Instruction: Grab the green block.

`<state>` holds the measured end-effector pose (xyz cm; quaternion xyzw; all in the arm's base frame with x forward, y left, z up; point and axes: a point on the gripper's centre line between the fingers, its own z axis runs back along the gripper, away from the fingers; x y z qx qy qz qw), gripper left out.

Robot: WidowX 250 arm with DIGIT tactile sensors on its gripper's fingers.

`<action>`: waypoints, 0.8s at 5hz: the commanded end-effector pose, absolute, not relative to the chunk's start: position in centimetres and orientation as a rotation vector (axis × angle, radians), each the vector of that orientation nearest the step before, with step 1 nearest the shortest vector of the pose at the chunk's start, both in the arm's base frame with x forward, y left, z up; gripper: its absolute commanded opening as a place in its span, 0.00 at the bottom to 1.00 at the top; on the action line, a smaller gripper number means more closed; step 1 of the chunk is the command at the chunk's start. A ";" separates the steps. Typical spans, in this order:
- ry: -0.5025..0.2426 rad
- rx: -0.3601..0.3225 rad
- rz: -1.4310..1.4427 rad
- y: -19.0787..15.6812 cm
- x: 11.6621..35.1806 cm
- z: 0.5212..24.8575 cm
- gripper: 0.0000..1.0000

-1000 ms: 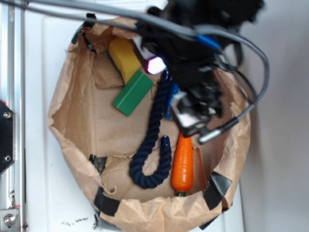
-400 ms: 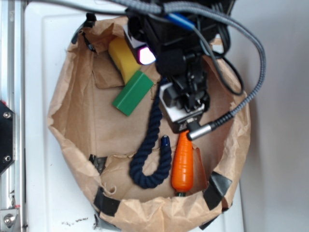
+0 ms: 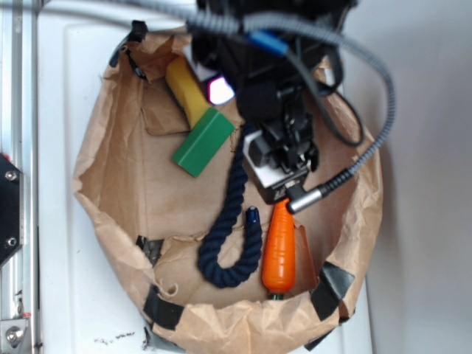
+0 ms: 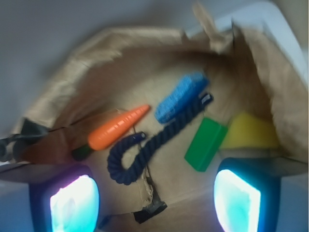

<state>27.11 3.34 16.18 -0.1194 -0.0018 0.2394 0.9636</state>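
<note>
The green block (image 3: 203, 141) lies tilted on the brown paper in the upper middle of the bag, against the yellow sponge (image 3: 187, 90). It also shows in the wrist view (image 4: 205, 144), right of centre. My gripper (image 4: 155, 200) is open and empty, its two glowing fingertips (image 4: 75, 203) wide apart, hovering above the paper. In the exterior view the gripper (image 3: 284, 158) hangs just right of the block, over the top of the rope.
A dark blue rope (image 3: 230, 228) curls down the middle. An orange carrot (image 3: 279, 248) lies lower right. A blue sponge (image 4: 180, 96) lies beyond the rope, hidden under the arm in the exterior view. The crumpled paper bag wall (image 3: 96, 147) rings everything.
The arm has shifted left and up the frame, from over the carrot's top toward the rope and the green block. The objects have not moved.
</note>
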 end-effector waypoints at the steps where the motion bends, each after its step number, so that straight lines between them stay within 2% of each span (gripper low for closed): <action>1: -0.011 -0.313 0.660 6.6 25.3 13.3 1.00; 2: -0.059 -0.327 0.713 6.0 25.2 10.9 1.00; 4: -0.170 -0.202 0.700 2.7 25.6 7.1 1.00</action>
